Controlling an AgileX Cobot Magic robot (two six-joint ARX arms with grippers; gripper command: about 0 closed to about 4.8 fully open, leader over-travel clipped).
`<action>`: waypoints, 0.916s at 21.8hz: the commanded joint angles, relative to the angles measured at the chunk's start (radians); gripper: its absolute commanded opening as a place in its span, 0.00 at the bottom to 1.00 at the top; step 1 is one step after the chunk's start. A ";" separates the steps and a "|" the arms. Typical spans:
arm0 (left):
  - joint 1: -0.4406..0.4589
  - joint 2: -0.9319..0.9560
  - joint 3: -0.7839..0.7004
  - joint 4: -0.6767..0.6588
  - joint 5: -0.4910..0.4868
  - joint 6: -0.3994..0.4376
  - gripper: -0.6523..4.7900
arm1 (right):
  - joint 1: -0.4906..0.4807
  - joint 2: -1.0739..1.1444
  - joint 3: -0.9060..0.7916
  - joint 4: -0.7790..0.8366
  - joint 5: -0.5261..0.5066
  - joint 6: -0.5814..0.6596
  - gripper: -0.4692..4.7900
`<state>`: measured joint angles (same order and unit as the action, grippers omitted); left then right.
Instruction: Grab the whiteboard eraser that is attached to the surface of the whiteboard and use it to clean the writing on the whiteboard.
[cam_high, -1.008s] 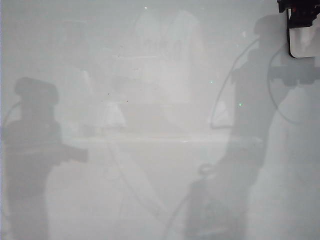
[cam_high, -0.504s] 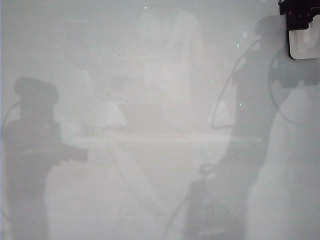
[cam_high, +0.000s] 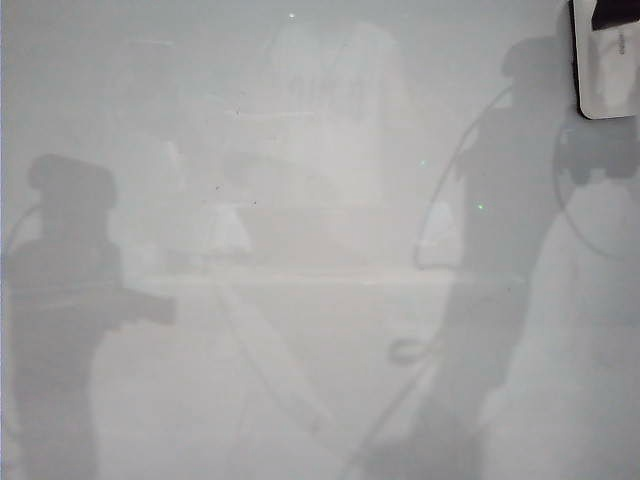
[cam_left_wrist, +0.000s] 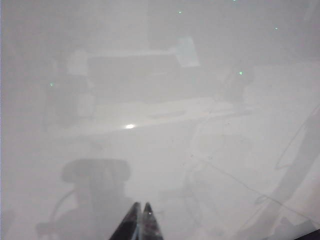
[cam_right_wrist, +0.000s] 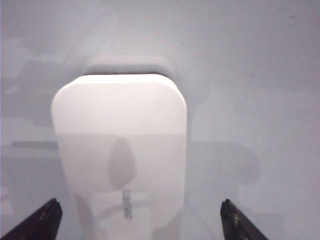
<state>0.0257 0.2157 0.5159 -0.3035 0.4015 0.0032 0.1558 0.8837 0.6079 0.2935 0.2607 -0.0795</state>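
Observation:
The whiteboard (cam_high: 300, 300) fills the exterior view, glossy grey with shadowy reflections. The white whiteboard eraser (cam_high: 606, 80) sits flat on it at the top right corner, a thin black layer along its left edge. Only a black bit of my right gripper (cam_high: 615, 12) shows above it. In the right wrist view the right gripper (cam_right_wrist: 139, 204) is open, its dark fingertips (cam_right_wrist: 50, 210) standing apart on either side of the eraser (cam_right_wrist: 120, 140) without touching it. In the left wrist view the left gripper (cam_left_wrist: 140, 209) is shut and empty over bare board (cam_left_wrist: 225, 150). The writing is out of view.
Grey reflections of both arms and cables lie across the whiteboard at the left (cam_high: 65, 300) and right (cam_high: 500, 250) of the exterior view. No other objects show on it.
The right gripper's jaws have spread wide and it has drawn back toward the top right corner of the exterior view. The eraser stays in place on the board. The left arm is still.

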 joint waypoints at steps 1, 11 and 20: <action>-0.001 0.000 0.006 0.013 0.003 -0.004 0.11 | 0.001 -0.056 0.005 -0.089 0.002 -0.002 0.92; -0.001 -0.013 0.006 0.025 0.003 -0.021 0.11 | 0.001 -0.359 0.005 -0.353 -0.056 0.004 0.07; 0.000 -0.124 0.005 0.049 -0.055 -0.023 0.11 | 0.002 -0.600 0.004 -0.498 -0.080 0.133 0.08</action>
<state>0.0257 0.1078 0.5163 -0.2657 0.3645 -0.0189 0.1562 0.3038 0.6083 -0.1951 0.1818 0.0353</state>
